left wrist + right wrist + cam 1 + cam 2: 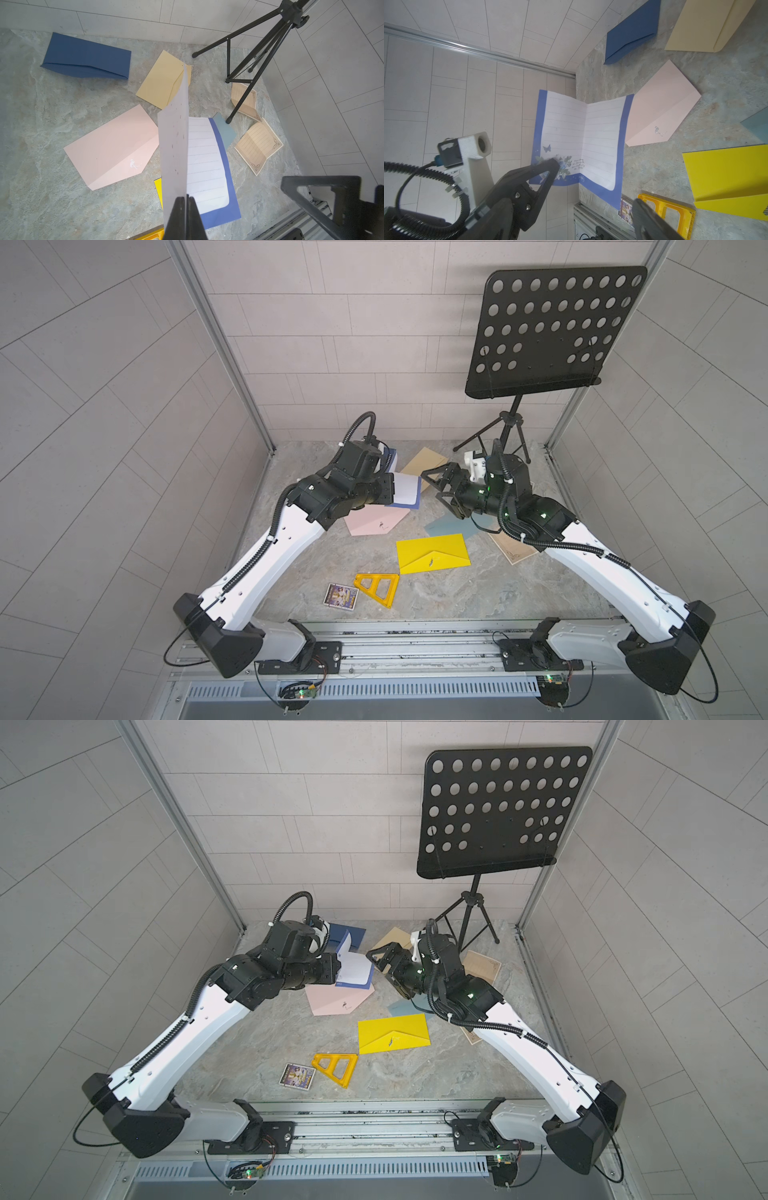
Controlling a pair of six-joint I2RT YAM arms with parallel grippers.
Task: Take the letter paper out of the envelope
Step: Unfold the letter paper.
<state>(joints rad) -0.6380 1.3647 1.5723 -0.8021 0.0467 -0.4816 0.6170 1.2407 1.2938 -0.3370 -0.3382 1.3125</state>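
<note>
Blue-edged letter (602,135), 1, held up off table (478,593) in L gripper (184,200), pinched tight on it. R gripper (432,485) spread wide, empty, just beside. 5 envelopes flat: navy (87,58), tan (162,81), pink (112,145), grey (225,133), yellow (432,551). 2 brown sheets (258,145).

Letter paper (405,488) is hanging above the table (478,593); nearer the front, a card (341,595) is lying just left of a set square (375,588).

pale grey tiled walls (332,323) enclose a grey marbled floor (478,593), with a black perforated music stand (552,331) standing in the far corner under soft even light.
</note>
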